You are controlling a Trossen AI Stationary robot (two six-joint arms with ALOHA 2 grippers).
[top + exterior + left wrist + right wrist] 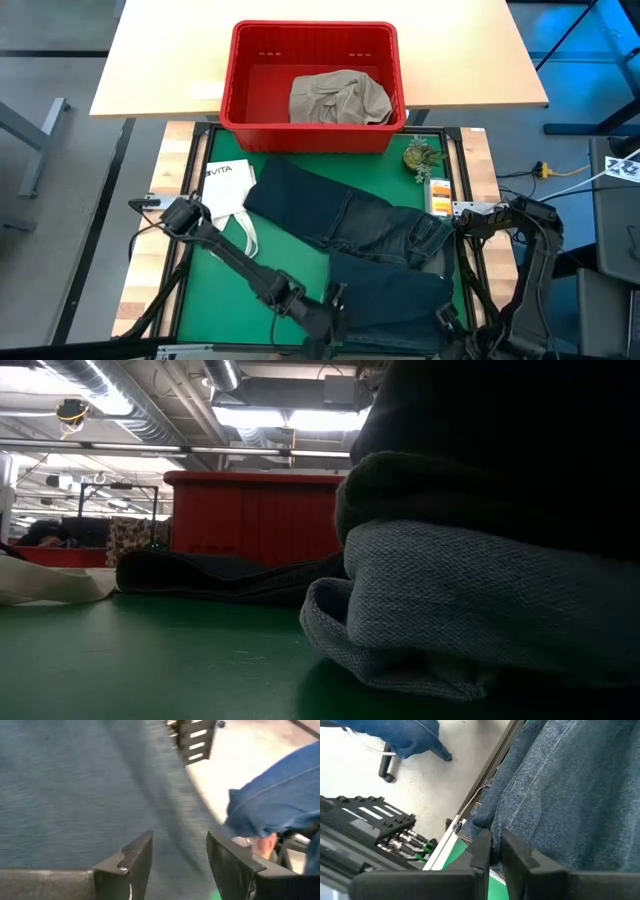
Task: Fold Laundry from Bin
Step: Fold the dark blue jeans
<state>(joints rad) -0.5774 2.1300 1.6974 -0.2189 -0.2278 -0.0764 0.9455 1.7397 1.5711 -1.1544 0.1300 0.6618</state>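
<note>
Dark blue denim jeans (350,225) lie bent on the green mat (200,290), with one part folded back toward the near edge; that fold (470,610) fills the low view's foreground. A khaki garment (338,97) lies inside the red bin (245,110) at the far side. My left gripper (335,298) stands open at the near left edge of the jeans, with denim (75,795) just ahead of its fingers; whether it touches, I cannot tell. My right gripper (447,318) is at the near right edge of the jeans, nearly shut on denim. My right gripper pinches an edge of the jeans (487,827) between its two fingers, close to the mat's metal border. The fingers (517,857) come from above, pointing steeply down. The rest of the denim (560,795) spreads away from the fingers over the mat.
A white tote bag (228,187) lies at the mat's far left. A small green plant-like item (421,155) and an orange-and-white object (438,192) sit at the far right. A person's blue trouser leg shows beyond the table's near edge.
</note>
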